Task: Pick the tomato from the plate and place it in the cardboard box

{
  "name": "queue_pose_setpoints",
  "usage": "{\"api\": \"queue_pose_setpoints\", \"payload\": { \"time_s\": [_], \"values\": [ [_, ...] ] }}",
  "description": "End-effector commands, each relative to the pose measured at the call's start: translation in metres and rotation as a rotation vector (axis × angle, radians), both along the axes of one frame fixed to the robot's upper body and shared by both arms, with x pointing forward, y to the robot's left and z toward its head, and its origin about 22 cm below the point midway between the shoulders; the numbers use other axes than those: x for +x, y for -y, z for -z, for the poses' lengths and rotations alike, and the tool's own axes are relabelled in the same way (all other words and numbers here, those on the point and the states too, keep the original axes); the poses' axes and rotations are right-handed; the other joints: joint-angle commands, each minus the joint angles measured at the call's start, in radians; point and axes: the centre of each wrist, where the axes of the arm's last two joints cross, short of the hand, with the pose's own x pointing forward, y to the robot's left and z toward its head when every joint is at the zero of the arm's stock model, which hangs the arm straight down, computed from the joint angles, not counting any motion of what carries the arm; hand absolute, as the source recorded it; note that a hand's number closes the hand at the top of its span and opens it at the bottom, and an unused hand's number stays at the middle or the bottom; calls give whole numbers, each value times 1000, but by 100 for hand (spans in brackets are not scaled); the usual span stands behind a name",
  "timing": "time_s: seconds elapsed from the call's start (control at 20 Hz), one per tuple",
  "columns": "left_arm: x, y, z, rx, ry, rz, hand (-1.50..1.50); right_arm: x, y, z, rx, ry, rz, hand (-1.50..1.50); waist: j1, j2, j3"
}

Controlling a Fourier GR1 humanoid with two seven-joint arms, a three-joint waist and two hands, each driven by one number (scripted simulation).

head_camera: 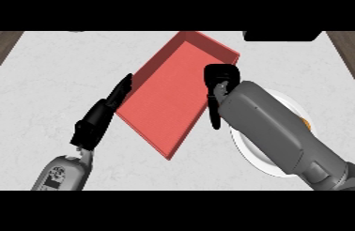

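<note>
One shallow red rectangular box point(173, 96) lies on the pale speckled counter point(55, 70), its long axis running diagonally from upper right to lower left. One round white plate point(244, 148) sits just beside the box's right edge, largely covered by the right forearm. A small orange patch point(305, 124) shows at the plate's right side; whether it is the tomato cannot be told. The left hand point(104, 113) rests at the box's left edge, fingers straight and together. The right hand point(220, 82) hangs over the box's right rim, fingers curled; any held item is hidden. No writing is legible.
</note>
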Motion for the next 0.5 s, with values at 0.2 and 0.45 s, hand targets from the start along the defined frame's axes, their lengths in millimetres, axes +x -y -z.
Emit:
{"api": "queue_pose_setpoints", "payload": {
  "time_s": [0.2,0.45],
  "values": [
    [2,-3,-3,0,-7,-10,0,3,2,1,-124,-23,63,-150,-3,-1,0],
    [2,12,-9,-1,-4,-3,0,-7,7,34,-113,-78,76,-150,-3,-1,0]
  ]
}}
